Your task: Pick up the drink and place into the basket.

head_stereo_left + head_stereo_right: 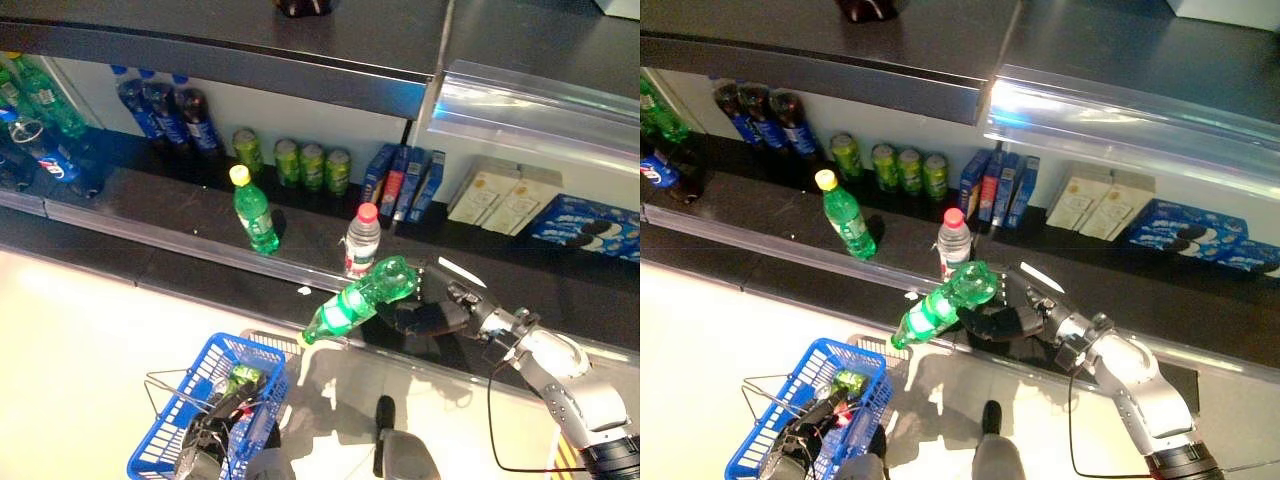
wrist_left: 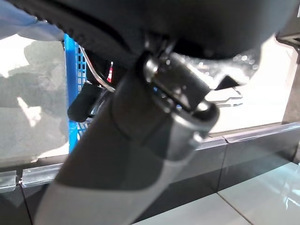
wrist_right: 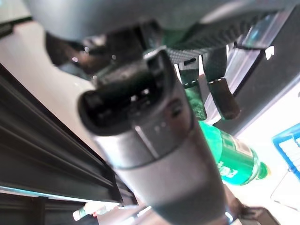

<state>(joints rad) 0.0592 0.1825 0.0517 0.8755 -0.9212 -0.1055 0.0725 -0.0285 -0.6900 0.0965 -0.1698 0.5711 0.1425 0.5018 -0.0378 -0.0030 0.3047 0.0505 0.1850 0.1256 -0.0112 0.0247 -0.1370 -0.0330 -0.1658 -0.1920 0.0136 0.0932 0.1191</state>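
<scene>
The right hand (image 1: 432, 312) holds a green drink bottle (image 1: 362, 298) with its fingers (image 3: 224, 96) curled around the thick end; the bottle lies tilted in the air, just in front of the front edge of the shelf (image 1: 150, 205), with its cap end pointing down toward the blue basket (image 1: 165, 440). The basket is lower and to the left, close to the bottle, and it already contains one green can-like thing (image 1: 243, 376) and some dark things. The left hand (image 2: 82, 105) is near the basket's blue wall; I cannot tell how its fingers are. On the shelf, near its front edge, stand two bottles: a green one with a yellow cap (image 1: 254, 211) and a clear one with a red cap (image 1: 362, 240), which is just behind the held bottle. At the back of the shelf stand four green cans (image 1: 300, 162), three dark bottles with blue labels (image 1: 165, 108), blue boxes (image 1: 402, 182), pale boxes (image 1: 505, 198) and a blue biscuit pack (image 1: 590, 226). Between the held bottle and the basket there is only a small gap.
</scene>
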